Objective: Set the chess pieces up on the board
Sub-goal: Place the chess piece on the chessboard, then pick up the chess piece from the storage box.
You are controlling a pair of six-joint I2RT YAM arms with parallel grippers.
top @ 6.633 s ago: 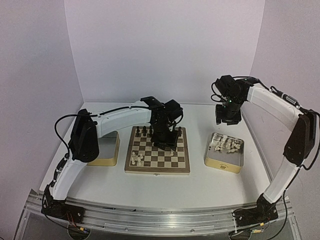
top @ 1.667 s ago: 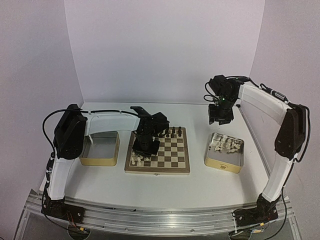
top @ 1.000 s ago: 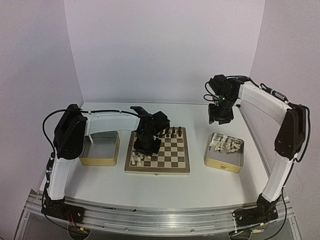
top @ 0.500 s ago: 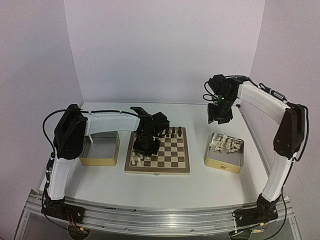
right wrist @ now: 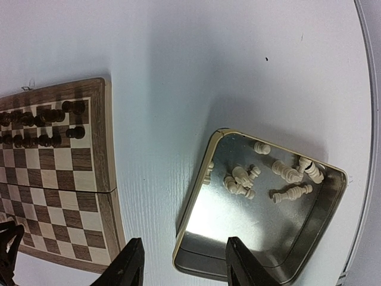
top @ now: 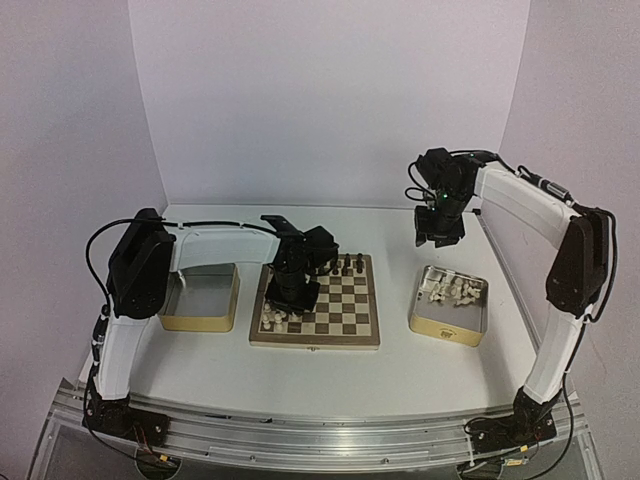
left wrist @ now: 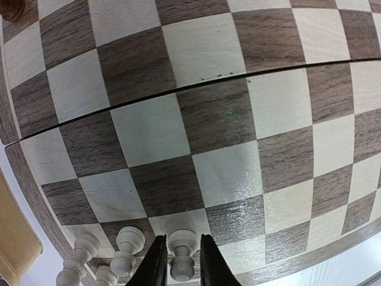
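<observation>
The board (top: 314, 343) lies mid-table, with several cream-white chess pieces (top: 278, 318) standing in its near left corner. My left gripper (top: 290, 294) hangs low over them. In the left wrist view its jaws (left wrist: 181, 238) stand narrowly open on either side of an upright white pawn (left wrist: 182, 269), with a thin gap each side. Two more white pawns (left wrist: 128, 245) stand just to its left. My right gripper (top: 438, 236) hovers high behind the right tin (top: 470, 330), open and empty (right wrist: 184, 239). Several white pieces (right wrist: 238, 179) lie loose in that tin.
Dark pieces (top: 345, 266) stand in rows along the board's far edge (right wrist: 41, 128). A second tin (top: 200, 322) sits left of the board under the left arm. The board's centre fold (left wrist: 196, 86) runs across the left wrist view.
The left jaws have parted slightly around the white pawn, which stays standing on its square. The right gripper has drifted a little to the left.
</observation>
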